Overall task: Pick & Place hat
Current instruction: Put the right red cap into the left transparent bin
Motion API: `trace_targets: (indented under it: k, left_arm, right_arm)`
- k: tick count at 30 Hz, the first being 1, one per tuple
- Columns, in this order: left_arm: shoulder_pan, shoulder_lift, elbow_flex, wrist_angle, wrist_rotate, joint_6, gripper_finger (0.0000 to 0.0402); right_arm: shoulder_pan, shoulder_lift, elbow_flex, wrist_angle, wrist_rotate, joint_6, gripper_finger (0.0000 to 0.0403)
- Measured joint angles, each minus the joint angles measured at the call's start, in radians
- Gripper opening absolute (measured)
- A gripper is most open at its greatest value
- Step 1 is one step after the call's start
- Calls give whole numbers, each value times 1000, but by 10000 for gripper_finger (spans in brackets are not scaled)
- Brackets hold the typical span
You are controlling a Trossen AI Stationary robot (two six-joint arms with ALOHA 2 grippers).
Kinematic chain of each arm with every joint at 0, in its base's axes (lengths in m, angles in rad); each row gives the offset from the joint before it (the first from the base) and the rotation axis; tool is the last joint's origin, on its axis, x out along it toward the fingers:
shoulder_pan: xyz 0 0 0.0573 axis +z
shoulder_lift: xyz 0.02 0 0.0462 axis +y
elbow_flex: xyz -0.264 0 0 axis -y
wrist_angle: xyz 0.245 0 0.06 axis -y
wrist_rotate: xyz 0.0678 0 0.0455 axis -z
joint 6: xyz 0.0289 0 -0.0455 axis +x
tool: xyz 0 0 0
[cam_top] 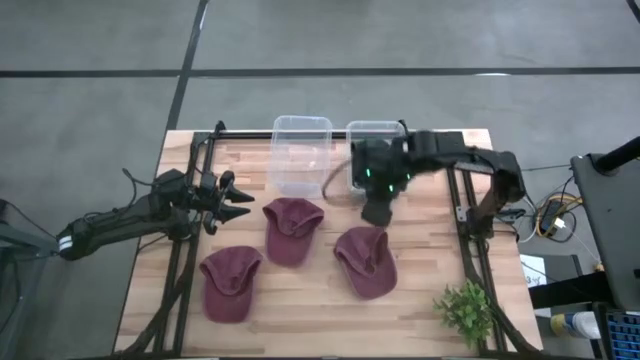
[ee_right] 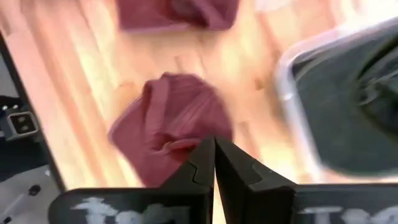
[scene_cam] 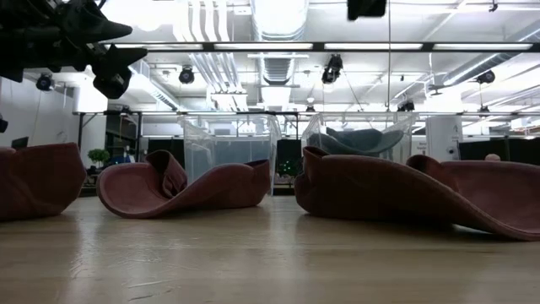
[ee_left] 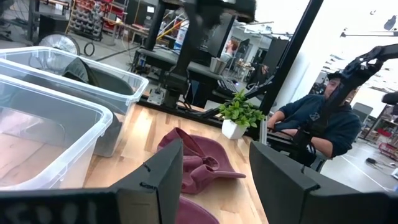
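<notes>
At the far left of the high view we see the left claw hanging over the left edge of the wooden counter, its two fingers partly open with nothing between them. In its own wrist view the same gap shows between the dark fingers.

Moving right, three maroon hats lie flat on the counter: the left hat nearest the front, the middle hat a little farther back, and the right hat just beside it. None of them is touched by either claw.

Behind the middle hat stands a clear bin, and just beside it a second clear bin with dark cloth inside, as the low view shows.

The right claw hovers at the front edge of that second bin, above the gap between it and the right hat. Its fingers are pressed together with nothing held, and the right hat lies below them.

At the front right corner sits a small green plant. In the left wrist view a person in a dark top sits beyond the counter.
</notes>
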Motion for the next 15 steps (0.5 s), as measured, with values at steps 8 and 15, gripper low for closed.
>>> trace_targets:
  k: [8, 15]
  left_arm:
    - [0, 0, 0, 0, 0, 0, 178]
    - [0, 0, 0, 0, 0, -1, 178]
  right_arm:
    - [220, -8, -113, -2, 105, 289, 9]
    - [342, -9, -286, -20, 105, 490, 9]
